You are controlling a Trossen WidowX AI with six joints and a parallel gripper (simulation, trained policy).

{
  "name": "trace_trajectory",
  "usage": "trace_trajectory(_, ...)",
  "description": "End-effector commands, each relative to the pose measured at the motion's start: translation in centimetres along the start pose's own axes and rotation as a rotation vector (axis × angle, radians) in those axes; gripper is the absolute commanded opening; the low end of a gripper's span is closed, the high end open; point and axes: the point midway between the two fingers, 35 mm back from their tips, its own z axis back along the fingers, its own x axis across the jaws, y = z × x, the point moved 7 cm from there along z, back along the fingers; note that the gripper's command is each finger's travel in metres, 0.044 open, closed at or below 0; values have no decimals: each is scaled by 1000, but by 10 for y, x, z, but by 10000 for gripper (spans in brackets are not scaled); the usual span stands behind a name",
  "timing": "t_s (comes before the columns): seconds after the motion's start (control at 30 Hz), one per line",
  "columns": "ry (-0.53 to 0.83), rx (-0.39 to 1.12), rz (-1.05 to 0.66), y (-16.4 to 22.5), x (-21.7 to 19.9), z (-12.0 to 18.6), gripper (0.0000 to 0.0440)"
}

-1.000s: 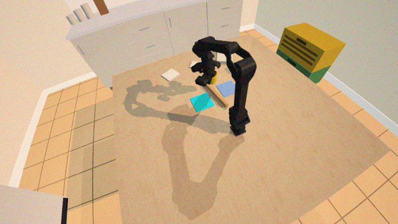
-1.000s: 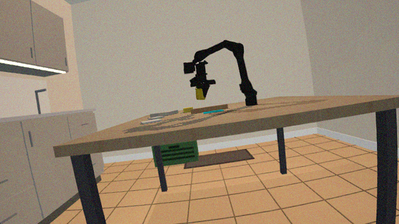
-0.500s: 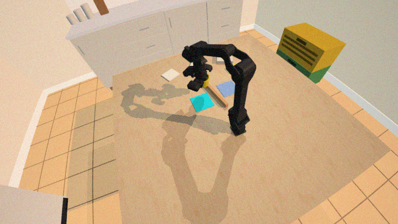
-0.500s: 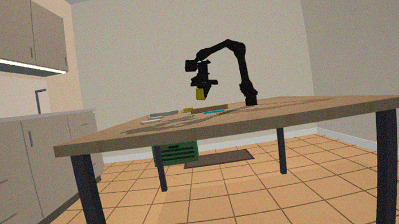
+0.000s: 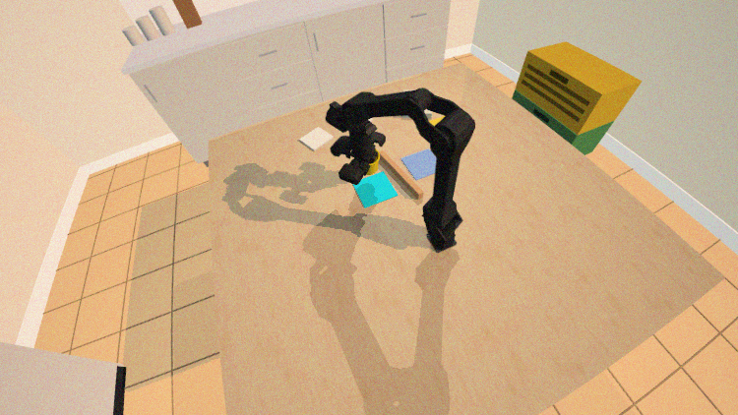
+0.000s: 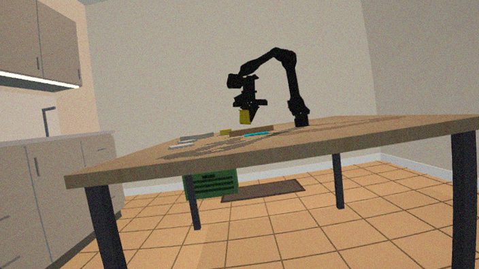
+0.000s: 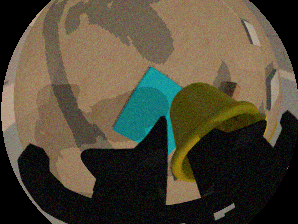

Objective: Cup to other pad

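The yellow cup [image 5: 372,166] [image 6: 244,116] [image 7: 196,107] hangs in the air above the table, roughly upright. My gripper [image 5: 365,163] [image 6: 250,114] [image 7: 170,119] is shut on its wall near the rim. The cyan pad [image 5: 381,195] [image 6: 256,134] [image 7: 137,112] lies below; in the wrist view the cup covers one side of it. The blue pad [image 5: 418,163] lies on the other side of the wooden bar [image 5: 403,177] [image 6: 251,130]. No marbles can be made out; the cup's inside is mostly hidden by a finger.
A white tile [image 5: 315,139] [image 6: 181,145] [image 7: 252,33] lies towards the cabinets. A yellow block [image 5: 437,121] [image 6: 226,131] and a grey flat piece [image 6: 197,137] lie farther back, beyond the bar. The bar stands between the two pads.
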Motion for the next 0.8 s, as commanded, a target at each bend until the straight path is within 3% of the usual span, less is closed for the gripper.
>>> trace_trajectory(0.0,6,3,-9,4,9,-10,0)
trace_trajectory(0.27,11,11,-31,13,19,-29,4)
trace_trajectory(0.77,25,-30,-79,22,20,-47,78)
